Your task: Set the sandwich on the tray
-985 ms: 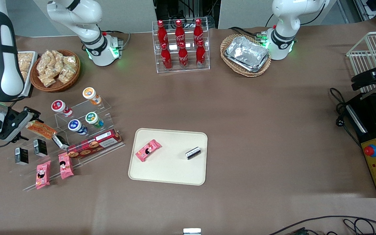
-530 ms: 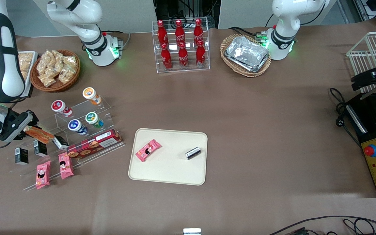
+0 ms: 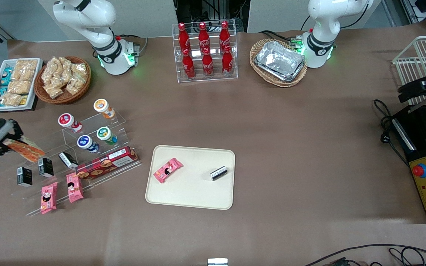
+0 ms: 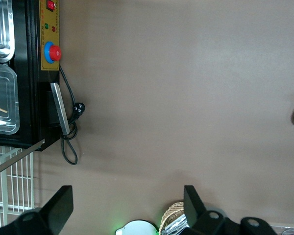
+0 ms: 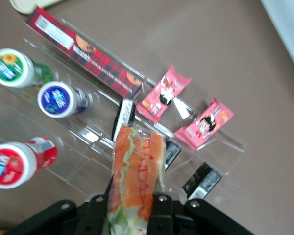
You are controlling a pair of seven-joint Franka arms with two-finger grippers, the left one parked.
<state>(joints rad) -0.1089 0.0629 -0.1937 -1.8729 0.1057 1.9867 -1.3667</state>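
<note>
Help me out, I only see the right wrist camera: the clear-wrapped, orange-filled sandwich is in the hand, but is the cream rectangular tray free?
Observer: Not fully. The cream rectangular tray holds a pink snack packet and a small black packet.
Operator: Any bare room for the sandwich?
Observer: Yes, the strip nearer the front camera than both packets is bare.
Operator: Where is the hand?
Observer: The hand, shut on the clear-wrapped sandwich, hangs toward the working arm's end of the table, over the clear acrylic stand; the tray lies mid-table.

Red cola bottles (image 3: 205, 51) in clear rack; foil trays (image 3: 280, 60) in wicker basket (image 3: 257, 46)
</note>
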